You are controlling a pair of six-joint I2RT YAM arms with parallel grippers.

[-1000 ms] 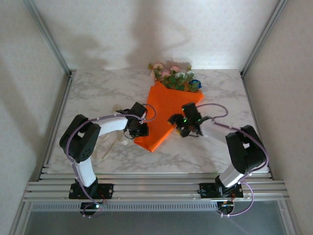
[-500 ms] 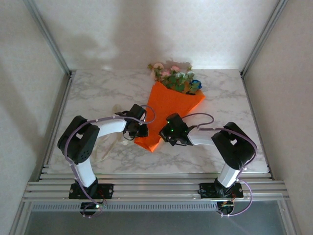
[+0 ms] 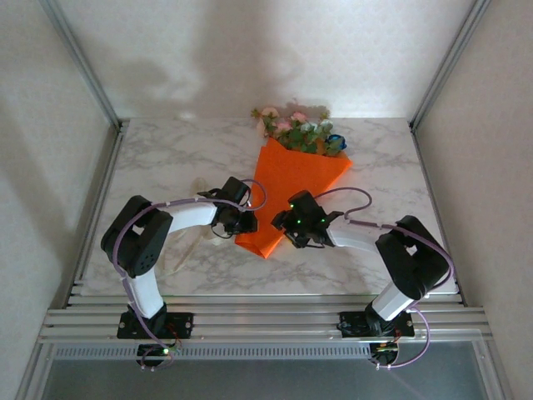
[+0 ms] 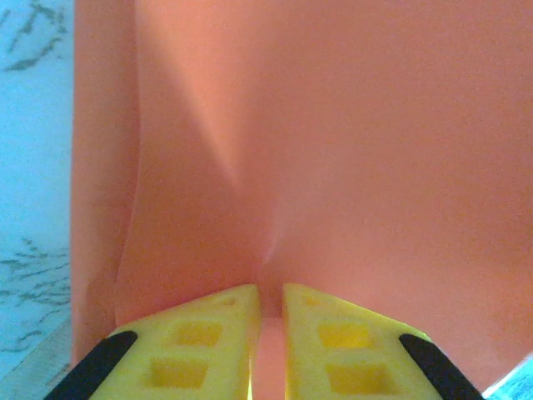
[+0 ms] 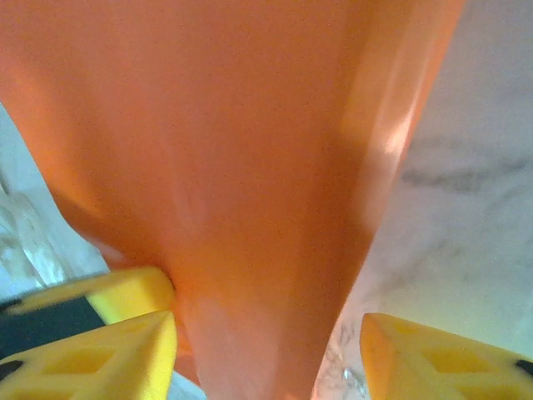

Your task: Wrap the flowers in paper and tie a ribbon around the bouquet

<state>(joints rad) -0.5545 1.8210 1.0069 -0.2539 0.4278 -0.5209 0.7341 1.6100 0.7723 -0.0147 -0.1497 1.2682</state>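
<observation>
Bouquet (image 3: pixel 293 175) of pink, white, blue flowers in bright orange glossy paper cone: lies on white marble table (image 3: pixel 166 158) | left gripper (image 4: pixel 268 292) pinches cone's lower fold | right gripper (image 5: pixel 266 333) open astride tip | risk: pinch slips, unbound wrap springs open.

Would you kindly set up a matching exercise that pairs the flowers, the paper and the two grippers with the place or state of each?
Things:
1. flowers
2. paper
3. left gripper
4. right gripper

Places or states:
A. open, one finger on either side of the paper's narrow end
B. at the far end, poking out of the paper's wide mouth
C. shut, pinching the paper
D. orange, folded into a cone

Pairs: 1-B, 2-D, 3-C, 4-A
</observation>
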